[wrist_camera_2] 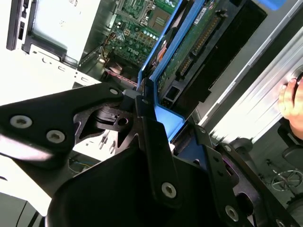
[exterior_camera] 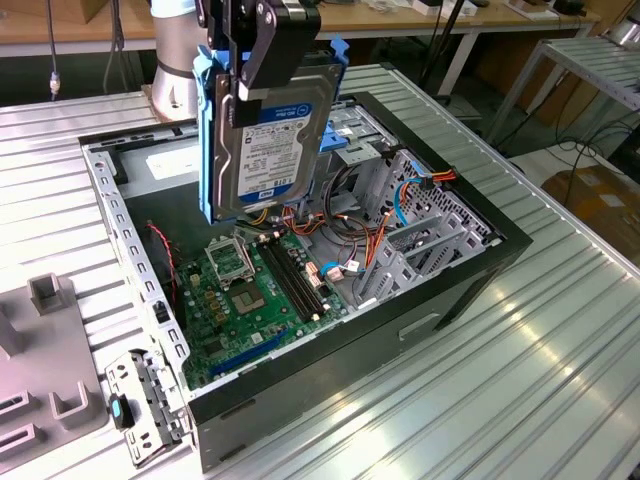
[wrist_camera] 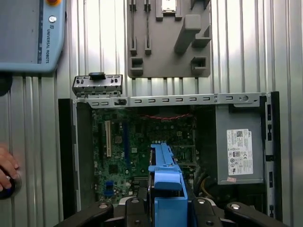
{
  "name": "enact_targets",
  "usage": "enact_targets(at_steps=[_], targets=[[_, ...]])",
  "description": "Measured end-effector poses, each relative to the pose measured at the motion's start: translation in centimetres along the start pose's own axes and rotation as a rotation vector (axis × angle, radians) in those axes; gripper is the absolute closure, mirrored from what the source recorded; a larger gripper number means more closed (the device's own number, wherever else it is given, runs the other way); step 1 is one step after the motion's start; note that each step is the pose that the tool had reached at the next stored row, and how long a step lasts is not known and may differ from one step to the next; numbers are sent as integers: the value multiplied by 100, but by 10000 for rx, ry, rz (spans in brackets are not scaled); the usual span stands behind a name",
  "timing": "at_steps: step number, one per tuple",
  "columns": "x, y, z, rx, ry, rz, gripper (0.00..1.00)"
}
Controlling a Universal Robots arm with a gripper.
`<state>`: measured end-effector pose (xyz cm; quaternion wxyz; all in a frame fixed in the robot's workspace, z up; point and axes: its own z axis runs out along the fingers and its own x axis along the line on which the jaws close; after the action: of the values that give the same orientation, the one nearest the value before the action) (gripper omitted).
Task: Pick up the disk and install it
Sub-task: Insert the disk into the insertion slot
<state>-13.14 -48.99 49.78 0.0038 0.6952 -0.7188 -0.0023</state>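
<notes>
The disk point(exterior_camera: 268, 140), a silver drive with a white and blue label and blue side rails, hangs upright above the open computer case point(exterior_camera: 465, 285). My gripper point(exterior_camera: 256, 58) is shut on its upper end, one black finger over the labelled face. In the second wrist view the disk's green circuit side point(wrist_camera_2: 195, 41) and blue rail run away from the gripper point(wrist_camera_2: 150, 124). In the first wrist view the disk's blue rail point(wrist_camera: 165, 178) juts out from the gripper point(wrist_camera: 166, 208) over the motherboard point(wrist_camera: 142, 142). The disk is above the boards and cables and touches none of them.
Inside the case are the motherboard point(exterior_camera: 250, 290), a metal drive cage point(exterior_camera: 405, 205) with coloured cables, and a grey power supply point(wrist_camera: 239, 151). A grey fixture block point(wrist_camera: 168, 38), a loose metal bracket point(exterior_camera: 140, 405) and a pendant point(wrist_camera: 28, 33) lie outside. A person's hand point(wrist_camera: 5, 171) rests nearby.
</notes>
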Motion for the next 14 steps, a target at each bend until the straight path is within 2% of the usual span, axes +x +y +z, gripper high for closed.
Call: enact_targets(at_steps=[5, 14], targets=[[71, -9, 1, 0, 0, 0, 63], [71, -155, 1, 1, 17, 0, 63]])
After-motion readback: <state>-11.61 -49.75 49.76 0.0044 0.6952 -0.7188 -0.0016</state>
